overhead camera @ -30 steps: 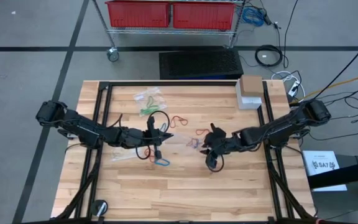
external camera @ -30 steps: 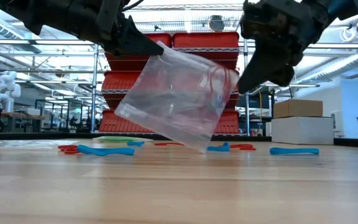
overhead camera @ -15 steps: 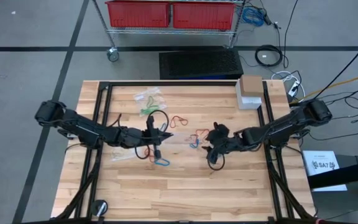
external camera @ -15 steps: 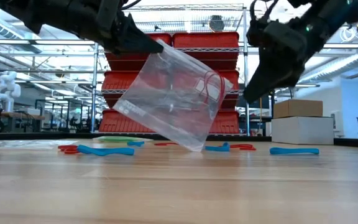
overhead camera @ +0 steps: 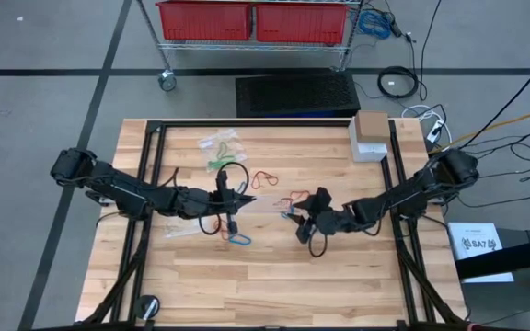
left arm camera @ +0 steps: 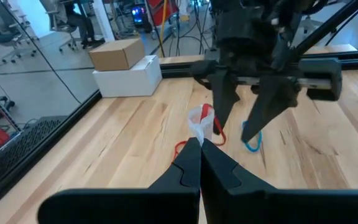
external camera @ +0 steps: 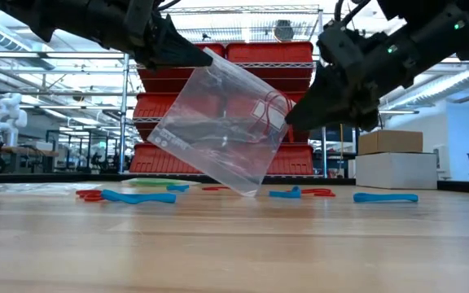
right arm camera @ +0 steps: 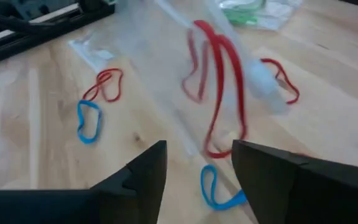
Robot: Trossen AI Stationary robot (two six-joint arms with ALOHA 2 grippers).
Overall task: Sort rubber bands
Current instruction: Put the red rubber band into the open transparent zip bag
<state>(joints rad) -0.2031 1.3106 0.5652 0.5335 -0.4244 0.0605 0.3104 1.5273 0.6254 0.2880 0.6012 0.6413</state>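
Left gripper (external camera: 206, 59): pressed together, pinching clear bag (external camera: 218, 126) aloft, red bands (right arm camera: 219, 81) inside. Right gripper (right arm camera: 197, 171): spread, at bag's right edge. Loose bands (external camera: 137, 196) on table (external camera: 234, 244).

Even, bright overhead light falls on the surface (overhead camera: 274, 276), with only faint shadows; in the right wrist view the clear bag (right arm camera: 185, 74) is motion-blurred, and beside it the right tool (right arm camera: 197, 171) looks soft

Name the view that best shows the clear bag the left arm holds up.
Low view: the whole clear bag hangs in profile, red rubber bands inside. Right wrist view shows it blurred; left wrist, only a pinched corner; high view, barely anything.
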